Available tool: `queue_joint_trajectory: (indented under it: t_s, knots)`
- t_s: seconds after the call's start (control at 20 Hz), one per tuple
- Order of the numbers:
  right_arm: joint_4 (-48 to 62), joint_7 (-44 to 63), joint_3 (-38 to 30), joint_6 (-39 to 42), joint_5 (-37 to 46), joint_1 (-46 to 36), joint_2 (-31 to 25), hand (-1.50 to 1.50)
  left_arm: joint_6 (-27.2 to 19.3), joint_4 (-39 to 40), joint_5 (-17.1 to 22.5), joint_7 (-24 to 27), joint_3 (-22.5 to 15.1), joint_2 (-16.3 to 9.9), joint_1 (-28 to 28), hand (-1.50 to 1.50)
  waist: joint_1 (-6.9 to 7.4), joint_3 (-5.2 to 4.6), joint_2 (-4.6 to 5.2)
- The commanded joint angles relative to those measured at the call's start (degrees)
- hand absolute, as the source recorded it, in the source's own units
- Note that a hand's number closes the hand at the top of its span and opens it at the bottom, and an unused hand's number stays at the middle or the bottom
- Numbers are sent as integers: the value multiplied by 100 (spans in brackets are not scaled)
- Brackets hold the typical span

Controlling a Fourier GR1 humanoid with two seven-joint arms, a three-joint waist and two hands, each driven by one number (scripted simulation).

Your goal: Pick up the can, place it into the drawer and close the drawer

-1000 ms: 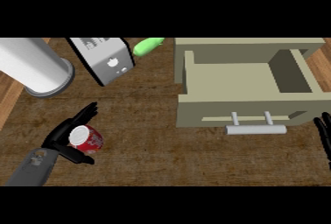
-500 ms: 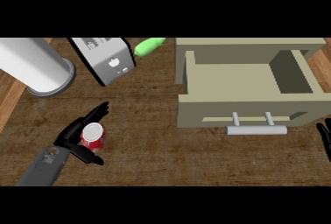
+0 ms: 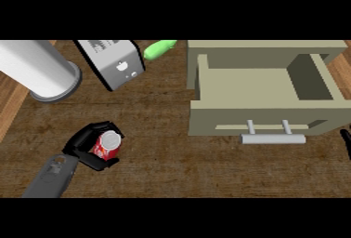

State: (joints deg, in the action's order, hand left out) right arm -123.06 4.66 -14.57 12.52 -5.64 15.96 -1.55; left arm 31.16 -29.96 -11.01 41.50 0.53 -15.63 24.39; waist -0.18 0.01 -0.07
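- Brown wood makes up the counter (image 3: 178, 153), and it carries everything here.
- The red can (image 3: 107, 144) stands on the counter at the left, well apart from the drawer (image 3: 264, 88).
- The left hand (image 3: 86, 148) is now wrapped around the can, with its black fingers (image 3: 98, 126) curled over the far side and the thumb on the near side.
- A moment ago those fingers were spread wide around the can. Now they have closed on it.
- That looks like the grab is done, so lifting the can should come next.
- The can still seems to sit on the counter, not up in the air yet.
- The drawer is pulled open at the right, and its inside has nothing in it that I can see.
- The drawer's grey handle (image 3: 273, 138) sticks out toward the robot.
- The right hand (image 3: 345, 142) only peeks in at the right edge, just beside the handle. I cannot tell how its fingers are.
- Farther back stand a big white roll (image 3: 34, 69), a grey toaster (image 3: 109, 62) and a green thing (image 3: 159, 49) that is hard to name.
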Motion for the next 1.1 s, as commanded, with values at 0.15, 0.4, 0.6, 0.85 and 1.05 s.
queue_joint_trajectory:
  t_s: [0.15,0.4,0.6,0.85,1.05]
  knots:
    - [-55,-59,340,-276,241,71,146,-150,816,-869,437,-176,-87,241,-180,150,63,5,-26]
    - [-43,59,-137,-109,-30,6,-16,-150,-1595,-696,1380,-845,1390,534,-308,150,168,6,-29]
    - [-117,-64,-20,55,-61,238,65,-150,-2617,-1368,1553,-1185,1581,959,-176,150,69,8,-31]
    - [-285,0,76,-52,17,309,135,-150,-2886,-3282,1591,-2605,1079,1204,-467,150,68,7,-30]
    - [-321,98,-275,71,-322,248,-77,-150,-3295,-4308,1257,-3121,575,1440,-674,150,41,5,-21]
